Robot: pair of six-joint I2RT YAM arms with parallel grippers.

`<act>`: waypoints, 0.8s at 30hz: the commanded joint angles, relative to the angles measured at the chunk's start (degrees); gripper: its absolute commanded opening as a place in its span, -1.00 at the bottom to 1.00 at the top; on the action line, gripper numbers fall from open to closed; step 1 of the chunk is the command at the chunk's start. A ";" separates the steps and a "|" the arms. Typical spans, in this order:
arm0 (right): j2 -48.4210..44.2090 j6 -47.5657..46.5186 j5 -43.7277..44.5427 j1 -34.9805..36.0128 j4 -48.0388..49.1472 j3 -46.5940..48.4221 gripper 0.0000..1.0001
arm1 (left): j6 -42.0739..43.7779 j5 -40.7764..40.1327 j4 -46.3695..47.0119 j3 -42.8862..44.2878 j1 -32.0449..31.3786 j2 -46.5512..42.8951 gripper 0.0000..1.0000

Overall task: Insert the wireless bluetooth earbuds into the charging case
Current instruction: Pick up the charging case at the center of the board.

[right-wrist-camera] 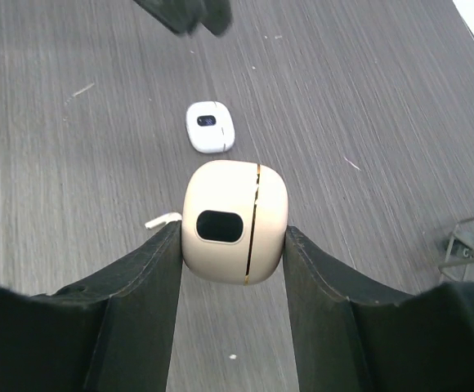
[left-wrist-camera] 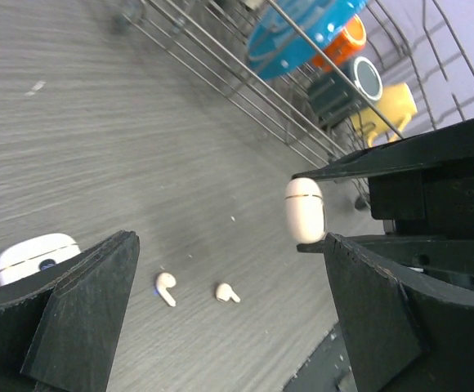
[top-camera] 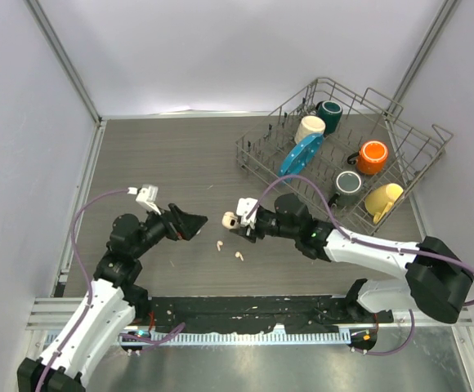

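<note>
My right gripper (right-wrist-camera: 231, 235) is shut on a pale beige charging case (right-wrist-camera: 234, 222) with a gold seam and a dark oval window, held well above the table. From above, the case (top-camera: 230, 219) sticks out of the right gripper (top-camera: 241, 222). Two small stemmed earbuds (top-camera: 219, 244) (top-camera: 238, 255) lie loose on the table below it. In the left wrist view both earbuds look pale beige. My left gripper (top-camera: 190, 222) hovers open to the left of them, holding nothing. A white case (right-wrist-camera: 210, 126) lies closed beneath it.
A wire dish rack (top-camera: 400, 122) stands at the back right with a blue plate (top-camera: 301, 153) and teal, cream, orange, grey and yellow mugs. A metal rail (top-camera: 245, 314) runs along the near edge. The table's left edge meets the wall.
</note>
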 commanded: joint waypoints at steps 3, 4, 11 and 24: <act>-3.31 0.15 7.03 3.96 3.80 -0.65 -0.99 | -1.29 16.84 8.91 4.21 0.07 6.42 1.00; -3.49 -0.38 7.64 4.23 3.98 -0.91 -0.99 | -2.25 18.34 10.58 4.47 -0.11 7.99 0.99; -5.68 -1.00 8.88 5.02 4.33 -2.41 -0.99 | -1.91 21.87 10.16 7.11 -4.14 12.57 0.99; -7.36 -1.79 5.89 6.25 4.07 -2.59 -0.99 | 0.55 13.62 6.47 11.24 -12.06 20.22 0.89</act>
